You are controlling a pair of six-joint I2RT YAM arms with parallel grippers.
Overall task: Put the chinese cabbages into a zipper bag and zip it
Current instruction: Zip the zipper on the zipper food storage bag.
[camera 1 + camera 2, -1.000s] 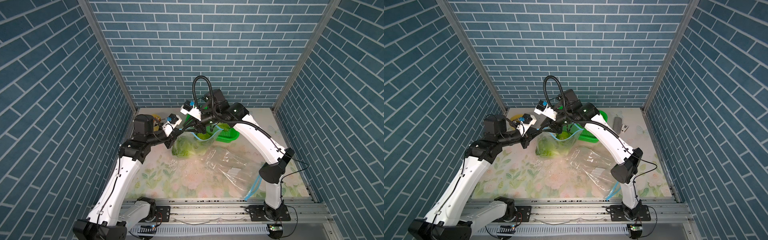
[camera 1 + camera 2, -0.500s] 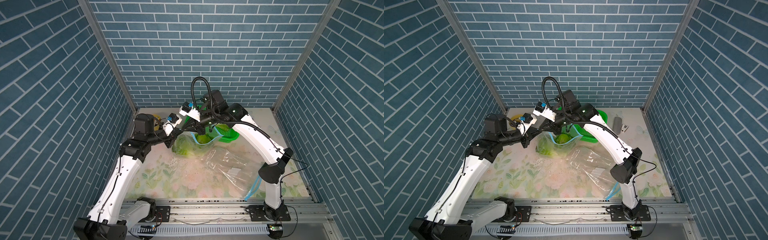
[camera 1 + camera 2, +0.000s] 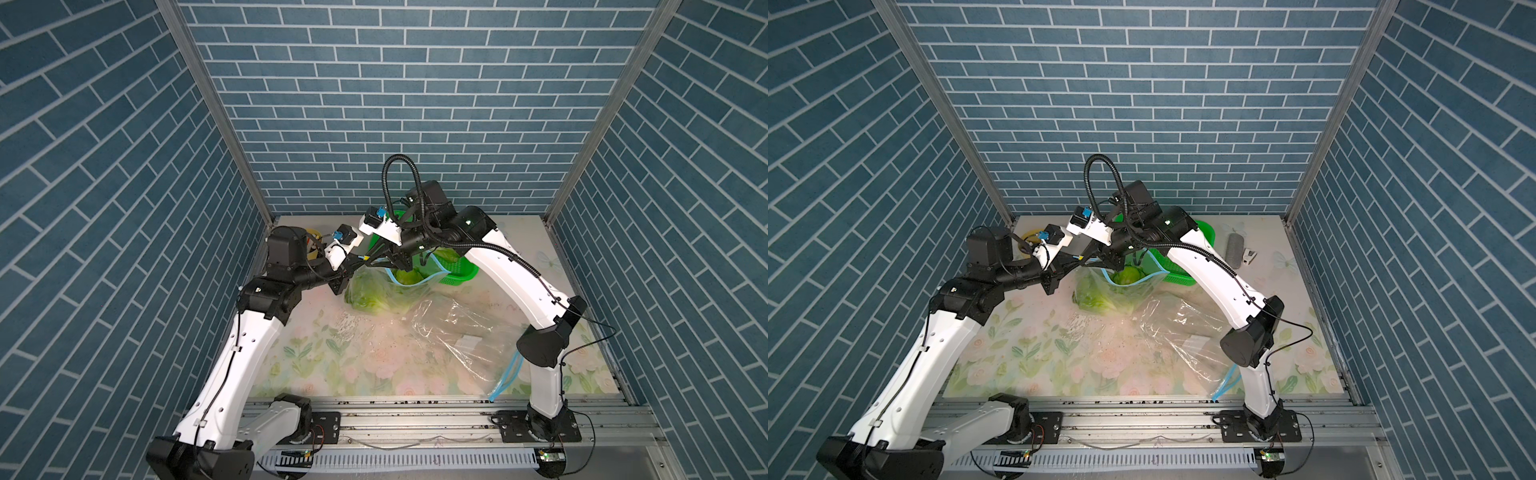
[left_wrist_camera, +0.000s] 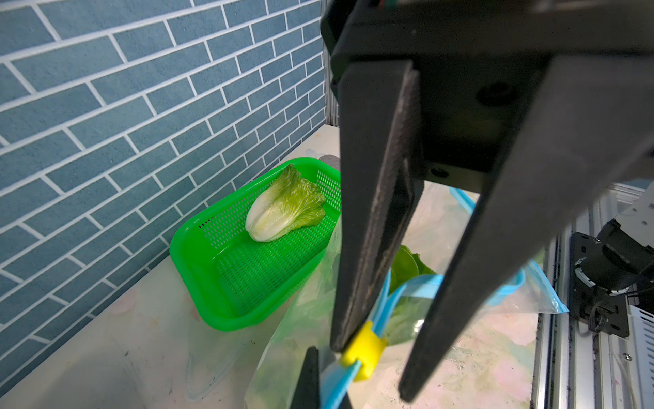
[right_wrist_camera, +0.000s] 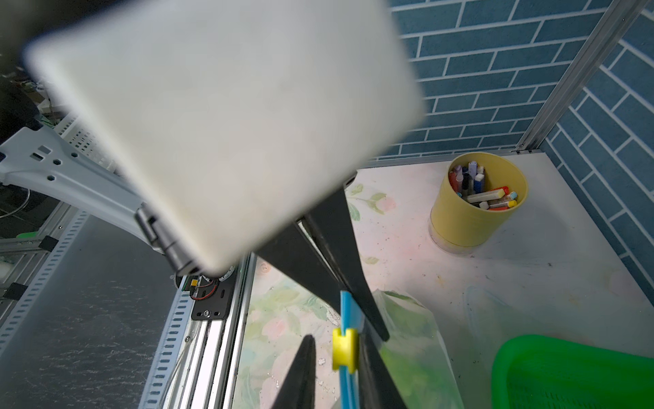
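The clear zipper bag (image 3: 380, 293) (image 3: 1115, 297) stands mid-table with its blue-rimmed mouth agape. Green chinese cabbages (image 3: 406, 276) (image 3: 1126, 276) lie inside it. Another chinese cabbage (image 4: 283, 209) lies in the green mesh basket (image 4: 230, 279) (image 3: 459, 272). My left gripper (image 4: 327, 393) (image 3: 360, 264) is shut on the end of the bag's blue zipper strip (image 5: 346, 304). My right gripper (image 5: 336, 341) (image 3: 376, 258) straddles the yellow slider (image 5: 345, 350) (image 4: 364, 348) right beside it. One finger lies against the strip and the other stands clear of the slider.
A second clear bag (image 3: 461, 336) lies flat at front right, near the right arm's elbow. A yellow cup of pens (image 5: 474, 212) stands in the back left corner. A grey roll (image 3: 1235, 247) and a clip (image 3: 1249, 255) lie at back right.
The right gripper has stayed in place at the bag's top, close to the left gripper. Its jaws narrowed slightly. The left gripper has kept its hold.
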